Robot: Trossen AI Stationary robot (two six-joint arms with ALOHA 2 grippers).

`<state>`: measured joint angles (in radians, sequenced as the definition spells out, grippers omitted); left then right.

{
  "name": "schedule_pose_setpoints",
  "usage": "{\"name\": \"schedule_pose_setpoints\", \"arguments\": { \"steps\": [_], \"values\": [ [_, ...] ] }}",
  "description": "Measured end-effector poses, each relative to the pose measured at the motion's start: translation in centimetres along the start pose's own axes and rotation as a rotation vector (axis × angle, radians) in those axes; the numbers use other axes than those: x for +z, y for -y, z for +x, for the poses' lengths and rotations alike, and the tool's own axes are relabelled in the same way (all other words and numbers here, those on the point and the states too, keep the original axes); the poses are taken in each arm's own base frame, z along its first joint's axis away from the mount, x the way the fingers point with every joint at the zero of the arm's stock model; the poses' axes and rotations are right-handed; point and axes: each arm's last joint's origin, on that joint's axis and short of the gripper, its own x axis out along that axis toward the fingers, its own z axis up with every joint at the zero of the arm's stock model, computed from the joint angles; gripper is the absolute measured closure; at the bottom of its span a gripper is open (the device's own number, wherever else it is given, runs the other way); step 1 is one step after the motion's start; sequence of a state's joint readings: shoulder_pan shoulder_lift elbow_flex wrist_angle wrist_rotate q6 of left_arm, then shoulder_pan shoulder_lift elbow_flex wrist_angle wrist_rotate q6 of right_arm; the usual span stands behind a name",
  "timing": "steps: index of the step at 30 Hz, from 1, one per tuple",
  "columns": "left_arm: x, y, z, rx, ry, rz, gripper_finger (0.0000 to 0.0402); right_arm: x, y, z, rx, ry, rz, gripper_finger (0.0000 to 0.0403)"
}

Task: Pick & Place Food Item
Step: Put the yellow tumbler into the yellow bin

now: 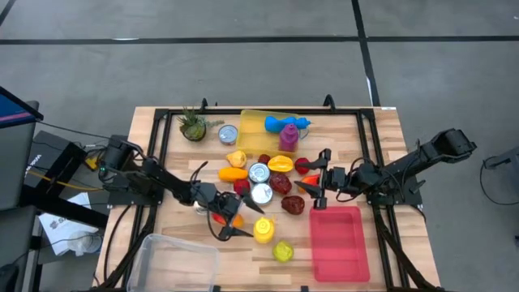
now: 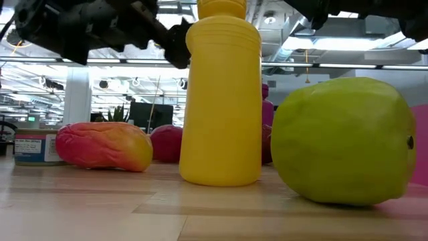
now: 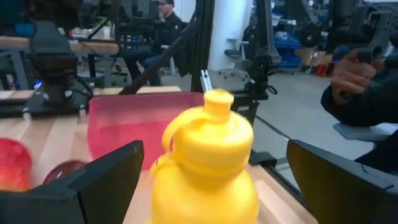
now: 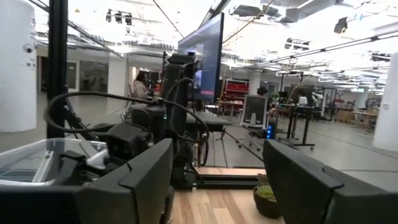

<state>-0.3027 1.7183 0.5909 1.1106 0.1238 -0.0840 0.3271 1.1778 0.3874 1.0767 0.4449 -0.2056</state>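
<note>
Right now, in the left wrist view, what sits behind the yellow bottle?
Behind the yellow bottle, which stands between the open left gripper fingers, lies the pink bin. The bottle covers the bin's right end, so its contents there cannot be seen.

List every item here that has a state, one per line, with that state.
Left pincer: open, fingers either side of the bottle, not closed on it.
Right pincer: open, empty, raised over the food pile.
Yellow bottle: upright, cap on.
Red bin: empty.
Clear bin: empty.
Yellow tray: holds a blue toy.
Cans: upright.
</note>
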Motion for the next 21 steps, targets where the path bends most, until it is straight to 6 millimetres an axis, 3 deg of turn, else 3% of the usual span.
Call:
{"name": "schedule_pose_setpoints", "arguments": {
  "steps": [21],
  "values": [
    [-0.3, -0.4, 3.3, -0.002, -0.009, 0.019, 0.0026, 0.0, 0.0, 0.0, -0.002, -0.003, -0.005, 0.0163]
  ]
}}
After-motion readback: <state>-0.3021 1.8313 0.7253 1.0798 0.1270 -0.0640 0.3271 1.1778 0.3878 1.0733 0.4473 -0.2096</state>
